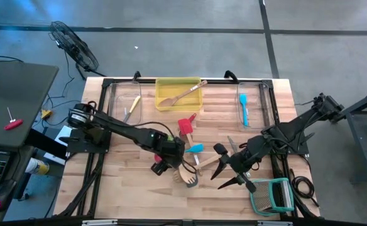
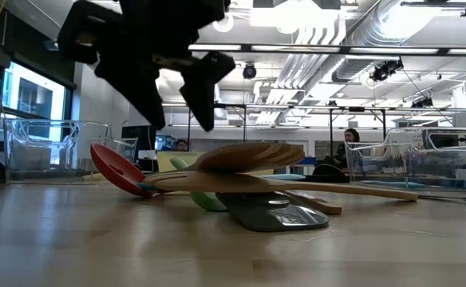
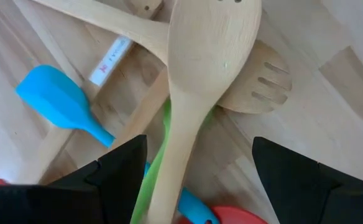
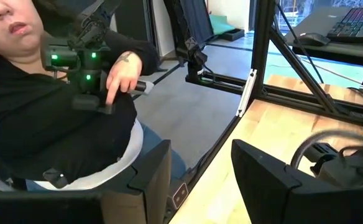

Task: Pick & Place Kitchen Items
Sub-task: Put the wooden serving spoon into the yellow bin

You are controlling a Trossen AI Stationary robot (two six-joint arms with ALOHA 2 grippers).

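Wooden utensils: at least three; one spoon point(image 1: 182, 93) in the yellow tray point(image 1: 163, 83), a spoon point(image 3: 197, 87) and a slotted spatula point(image 3: 262, 84) in the pile.
Blue spatulas: two; one point(image 1: 244, 108) in the right clear bin point(image 1: 268, 94), one point(image 1: 195, 149) on the worktop point(image 1: 139, 188).
Red spatulas: one point(image 1: 186, 127).
Clear bins: two.
Yellow trays: one.
Teal-framed racks: one point(image 1: 273, 194).
Robot arms: two.
People: at least two.

Table point(image 1: 139, 188): pale wood planks, smooth satin finish; wooden spoon point(image 3: 200, 81) and slotted wooden spatula point(image 3: 265, 84): bare matt wood; blue spatula point(image 3: 60, 102): matt plastic; red spatula point(image 2: 117, 171): glossy plastic; side bins point(image 2: 41, 147): clear plastic.
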